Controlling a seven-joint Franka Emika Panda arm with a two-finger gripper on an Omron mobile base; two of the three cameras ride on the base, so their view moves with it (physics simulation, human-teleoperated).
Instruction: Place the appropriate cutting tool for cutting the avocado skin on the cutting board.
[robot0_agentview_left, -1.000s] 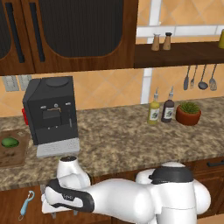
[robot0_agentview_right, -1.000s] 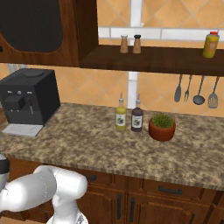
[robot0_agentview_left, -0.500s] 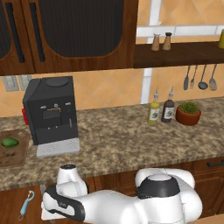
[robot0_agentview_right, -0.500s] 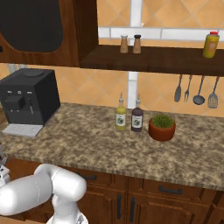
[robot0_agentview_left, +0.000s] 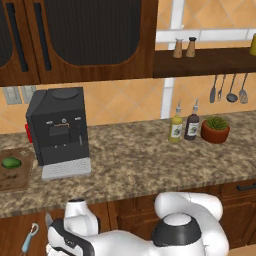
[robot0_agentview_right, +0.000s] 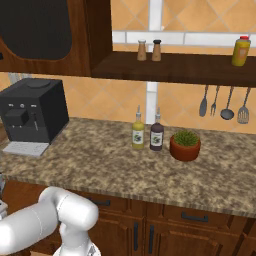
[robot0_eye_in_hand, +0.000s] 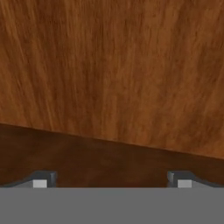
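The brown cutting board (robot0_agentview_left: 15, 179) lies at the counter's far left, with the dark-green avocado (robot0_agentview_left: 11, 162) resting on it. My arm is folded low in front of the lower cabinets, its hand (robot0_agentview_left: 70, 235) below the counter edge. A thin grey sliver (robot0_agentview_left: 47, 220) beside the hand may be the knife's blade; its handle is hidden. In the hand view my gripper (robot0_eye_in_hand: 112, 180) is open, the fingertips (robot0_eye_in_hand: 43, 180) far apart, with nothing between them and brown cabinet wood (robot0_eye_in_hand: 113, 74) close ahead.
A light-blue-handled peeler (robot0_agentview_left: 28, 241) hangs low at the left of the hand. The black coffee machine (robot0_agentview_left: 57, 131) stands right of the board. Two bottles (robot0_agentview_left: 183, 125) and a potted plant (robot0_agentview_left: 215, 130) stand farther right; utensils (robot0_agentview_left: 230, 89) hang under the shelf.
The arm has folded down and to the left, and its hand has sunk lower in front of the cabinets. The board and avocado have stayed put; the peeler has shifted slightly lower.
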